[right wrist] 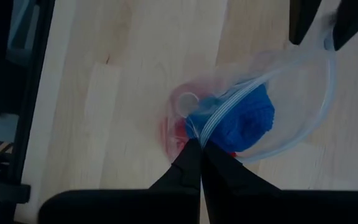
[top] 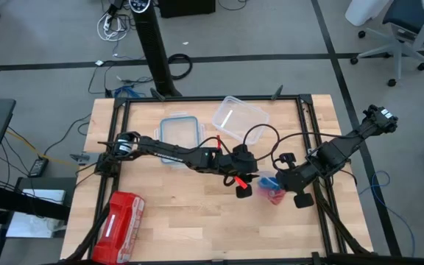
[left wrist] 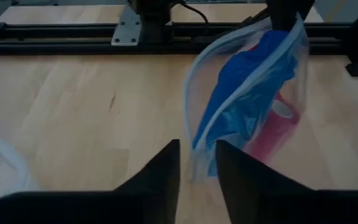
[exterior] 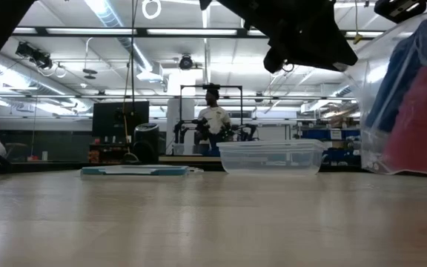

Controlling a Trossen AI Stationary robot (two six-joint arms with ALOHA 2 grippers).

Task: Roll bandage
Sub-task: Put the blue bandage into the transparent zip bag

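Between the narrowly parted left jaws (left wrist: pixel 196 163), a clear bag's (left wrist: pixel 194 118) rim is seen; the bandage (left wrist: pixel 247 87) inside is half hidden. The opposite rim is pinched by the right jaws (right wrist: pixel 199 148).

A clear plastic container (top: pixel 240 116) sits beside its blue-rimmed lid (top: pixel 178 128) at the table's (top: pixel 190 221) far side — a red zip pouch (top: pixel 122 217) lies near the front left corner.

Two black jointed arms (top: pixel 175 151) with looping cables, red accents.
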